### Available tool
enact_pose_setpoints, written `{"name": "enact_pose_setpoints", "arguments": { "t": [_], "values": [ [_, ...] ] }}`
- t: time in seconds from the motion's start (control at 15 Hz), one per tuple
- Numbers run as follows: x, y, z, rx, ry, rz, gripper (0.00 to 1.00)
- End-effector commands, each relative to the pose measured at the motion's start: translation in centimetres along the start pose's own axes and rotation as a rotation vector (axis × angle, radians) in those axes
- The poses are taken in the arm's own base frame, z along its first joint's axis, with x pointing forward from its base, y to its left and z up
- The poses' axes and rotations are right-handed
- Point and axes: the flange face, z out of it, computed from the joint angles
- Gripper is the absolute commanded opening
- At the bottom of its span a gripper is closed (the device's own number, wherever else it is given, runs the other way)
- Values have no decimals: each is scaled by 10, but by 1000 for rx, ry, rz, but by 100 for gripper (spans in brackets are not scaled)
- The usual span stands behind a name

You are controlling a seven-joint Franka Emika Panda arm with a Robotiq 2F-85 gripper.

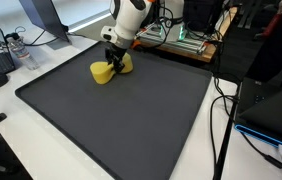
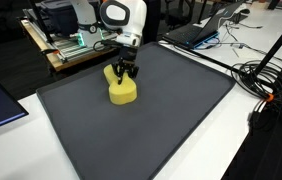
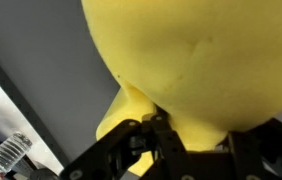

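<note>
A soft yellow object (image 1: 105, 72) rests at the far end of a dark grey mat (image 1: 111, 120); in both exterior views it has two rounded ends joined by a narrower middle. My gripper (image 1: 116, 62) comes down from above onto that middle. In the wrist view the yellow body (image 3: 201, 60) fills most of the picture. My gripper (image 3: 191, 135) has its black fingers (image 3: 131, 140) on either side of the yellow stuff, pressed against it. The middle of the object is hidden behind the fingers.
The mat (image 2: 151, 130) lies on a white table. A plastic bottle (image 1: 19, 48) and a monitor foot stand beyond one corner. A wooden shelf with a green light is behind the arm. Cables (image 2: 271, 80) and a laptop (image 2: 196, 30) lie along one side.
</note>
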Motion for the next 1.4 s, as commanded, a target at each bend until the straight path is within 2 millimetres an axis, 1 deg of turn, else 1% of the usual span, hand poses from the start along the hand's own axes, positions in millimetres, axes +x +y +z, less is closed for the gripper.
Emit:
{"name": "enact_pose_setpoints", "arguments": {
  "t": [0.0, 0.07, 0.2, 0.4, 1.0, 1.13, 1.33],
  "values": [
    [-2, 4, 0, -8, -7, -7, 58],
    [-2, 5, -2, -3, 0, -16, 66],
    [-1, 7, -5, 1, 2, -25, 78],
    [-1, 10, -7, -2, 0, -43, 99],
    [-4, 29, -23, 21, -19, -119, 100],
    [-3, 34, -30, 27, -17, -130, 100],
    [5, 42, -46, 54, -3, -137, 100]
  ]
}}
